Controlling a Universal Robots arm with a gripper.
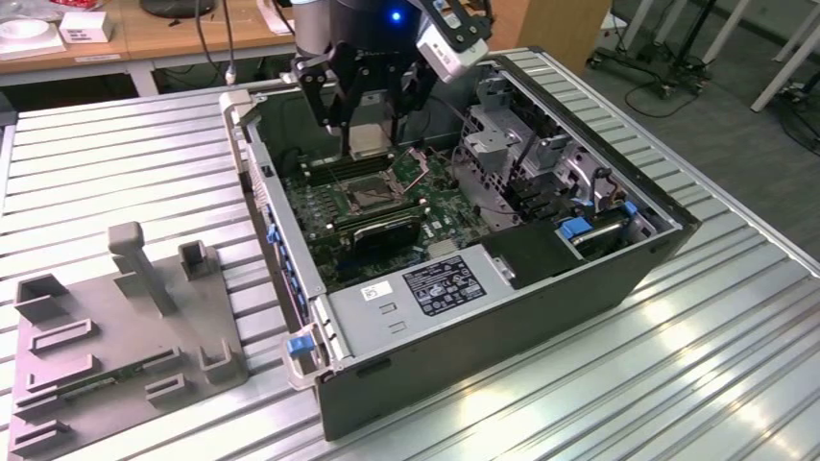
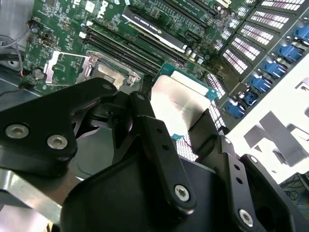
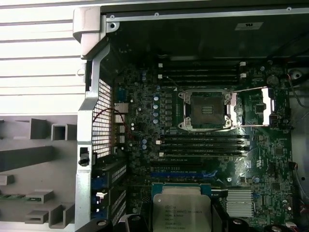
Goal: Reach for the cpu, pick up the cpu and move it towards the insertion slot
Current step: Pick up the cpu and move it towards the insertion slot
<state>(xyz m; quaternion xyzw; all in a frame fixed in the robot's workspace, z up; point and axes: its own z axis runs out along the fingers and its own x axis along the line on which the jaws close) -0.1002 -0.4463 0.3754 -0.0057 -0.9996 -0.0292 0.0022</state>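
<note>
cpu (image 3: 181,211): pale silvery face, green edge
insertion slot (image 3: 206,110): shiny metal frame, dark centre
motherboard (image 3: 270,169): green
gripper (image 1: 368,120): black
computer case (image 1: 539,327): black, blue clips
fixture tray (image 1: 115,336): grey
table (image 1: 115,163): silver, ribbed

A lab or workshop; a slatted metal bench (image 1: 115,173) around the gripper (image 1: 369,120), wooden desks (image 1: 167,38) behind it, wheeled stands (image 1: 666,72) on grey carpet beyond.

The open computer case (image 1: 487,240) is seen from high and well off in the exterior view. The green circuit board (image 3: 203,159) is faced closely in both wrist views, and the insertion slot (image 3: 206,110) is shared by all three.
</note>
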